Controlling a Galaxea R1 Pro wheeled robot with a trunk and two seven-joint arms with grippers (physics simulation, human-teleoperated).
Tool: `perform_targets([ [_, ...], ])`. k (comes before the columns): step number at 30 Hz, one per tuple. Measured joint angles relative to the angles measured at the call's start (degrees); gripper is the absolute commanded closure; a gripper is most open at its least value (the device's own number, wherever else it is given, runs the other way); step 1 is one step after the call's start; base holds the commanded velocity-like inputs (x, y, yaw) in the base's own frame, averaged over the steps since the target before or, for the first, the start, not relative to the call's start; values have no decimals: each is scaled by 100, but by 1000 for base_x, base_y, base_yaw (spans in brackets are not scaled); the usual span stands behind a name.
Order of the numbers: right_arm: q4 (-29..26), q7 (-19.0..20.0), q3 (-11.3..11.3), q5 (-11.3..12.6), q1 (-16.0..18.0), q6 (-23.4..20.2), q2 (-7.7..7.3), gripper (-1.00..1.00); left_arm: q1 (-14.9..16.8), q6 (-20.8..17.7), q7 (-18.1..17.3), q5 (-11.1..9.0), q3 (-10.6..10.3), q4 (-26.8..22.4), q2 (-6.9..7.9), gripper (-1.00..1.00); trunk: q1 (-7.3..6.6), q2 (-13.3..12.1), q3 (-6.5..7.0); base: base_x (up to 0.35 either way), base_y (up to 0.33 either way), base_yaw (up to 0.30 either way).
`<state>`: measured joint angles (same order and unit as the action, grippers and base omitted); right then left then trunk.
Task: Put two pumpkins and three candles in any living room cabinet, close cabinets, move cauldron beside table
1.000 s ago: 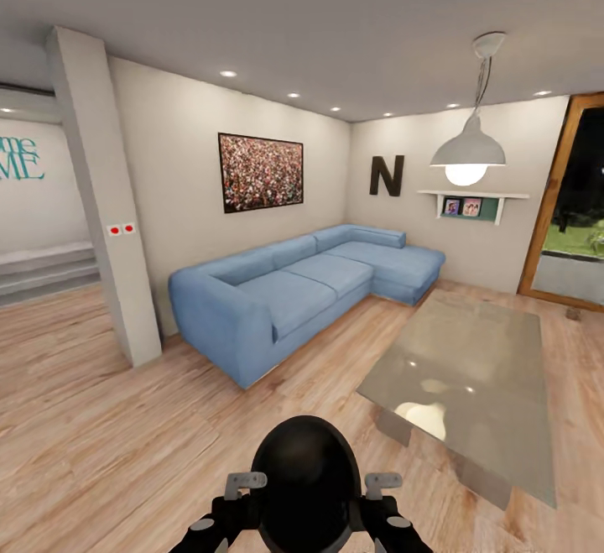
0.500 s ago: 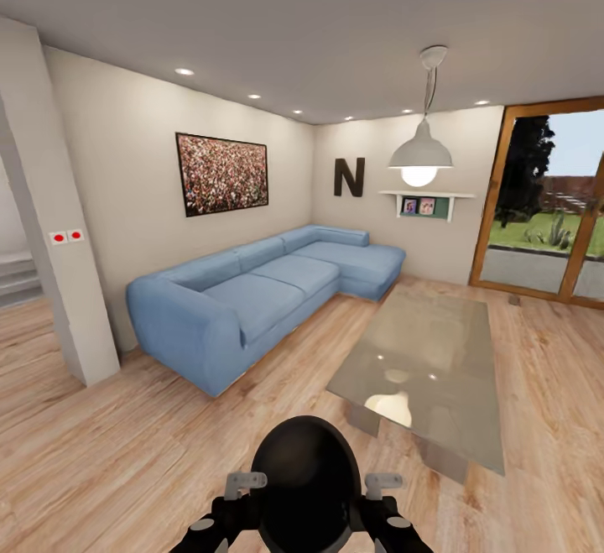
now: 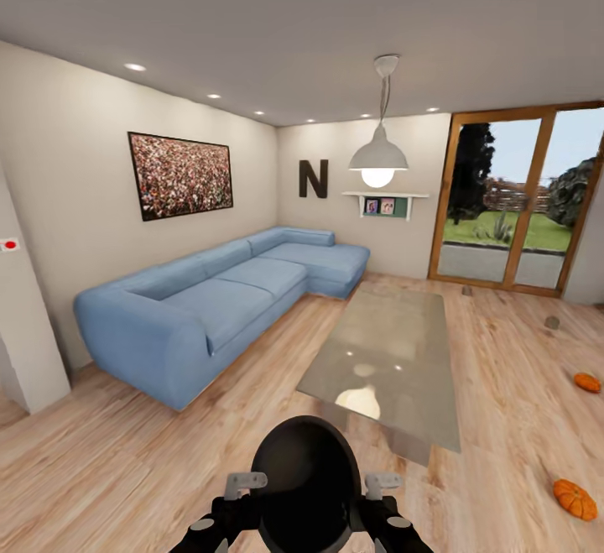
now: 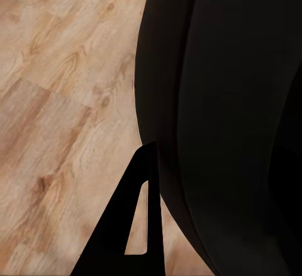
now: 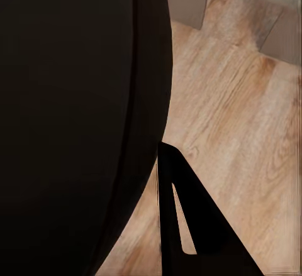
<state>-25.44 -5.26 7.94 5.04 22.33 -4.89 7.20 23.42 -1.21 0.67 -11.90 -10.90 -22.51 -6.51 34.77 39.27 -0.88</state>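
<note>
Closest to you, both arms are tucked in against a big round black body (image 3: 304, 486) at the bottom of the head view, which I take to be the cauldron held between them, though it could be part of the robot's own front. In each wrist view one dark finger (image 4: 129, 226) lies along that black curve over the plank floor (image 4: 56, 100); the opposing finger is hidden, so you cannot tell how wide the left gripper or the right gripper stands. That tucked pose suits travelling: nothing sticks out to snag on furniture while you turn through the room.

Just ahead stands one glass coffee table (image 3: 382, 352), the likely spot for the cauldron to end up beside.

To your right, on the bare floor, lie two pumpkins: the nearer pumpkin (image 3: 575, 498) close to the picture's edge, the farther pumpkin (image 3: 586, 382) beyond it, well apart. Farther again sit two small dull lumps (image 3: 551, 322) near the glass doors (image 3: 503, 200), probably candles, too small to be sure. So you count two pumpkins and at most two of three candles.

One blue corner sofa (image 3: 218, 293) runs along the left wall.
</note>
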Motion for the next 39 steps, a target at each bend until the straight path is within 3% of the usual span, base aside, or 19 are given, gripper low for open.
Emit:
perform_targets([
  [16,0,-1,-1,-2,2,-20,1,100,0,-16,-2,3,8,0,0,100,0,1,16,0,0,-282],
  [39,4,6,-32,-26,0,-34,8,100,-1,-34,-2,4,9,0,0,100,0,-1,-122,0,0,-215],
])
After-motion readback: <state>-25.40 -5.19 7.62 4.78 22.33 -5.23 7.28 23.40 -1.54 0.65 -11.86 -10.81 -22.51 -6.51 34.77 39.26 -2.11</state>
